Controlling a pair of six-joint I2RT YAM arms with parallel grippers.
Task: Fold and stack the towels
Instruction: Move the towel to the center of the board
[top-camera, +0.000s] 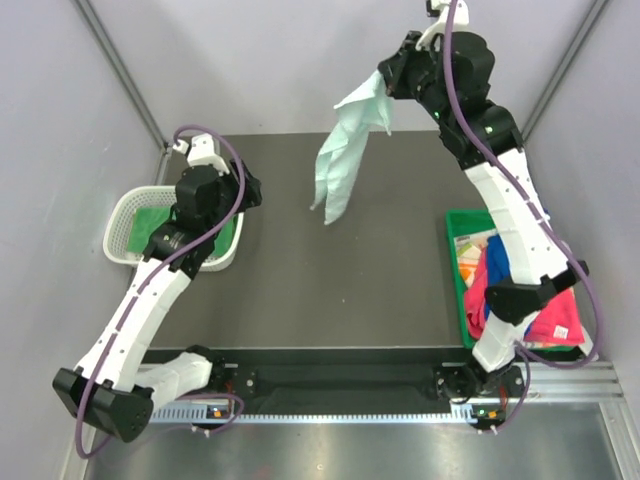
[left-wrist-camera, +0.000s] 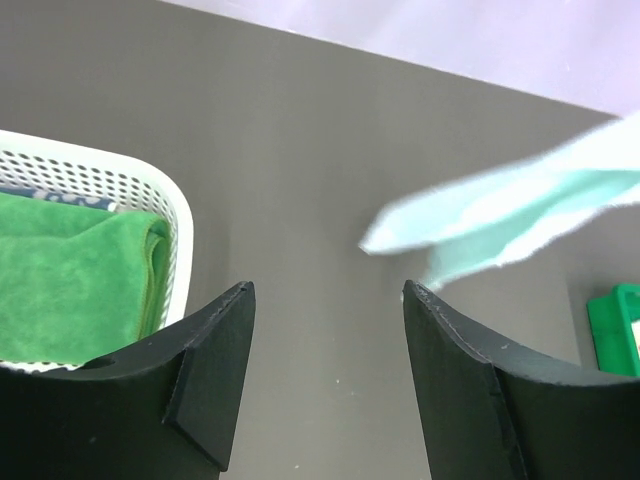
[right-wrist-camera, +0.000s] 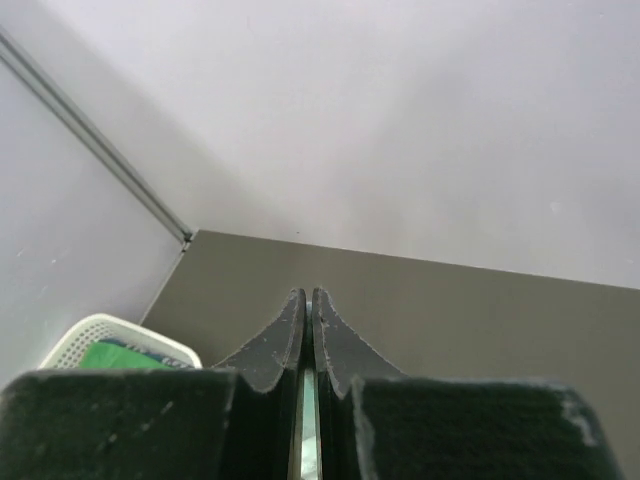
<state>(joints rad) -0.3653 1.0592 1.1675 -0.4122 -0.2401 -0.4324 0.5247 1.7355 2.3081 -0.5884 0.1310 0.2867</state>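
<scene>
**A:** Our right fingers (right-wrist-camera: 298, 325) are pinched shut on the upper edge of the mint towel (top-camera: 345, 150). It dangles high over the counter (top-camera: 330, 290), well apart from the white basket (top-camera: 118, 228).

**B:** Our left fingers (left-wrist-camera: 215, 350) stand open and empty just beside that basket, facing the hanging cloth.

**A:** It looks light and limp to us, so we expect it to swing and crumple.

**B:** We'd pinch a free lower corner, on the side nearer the basket. A folded green towel (left-wrist-camera: 70, 270) already lies inside the basket.
</scene>
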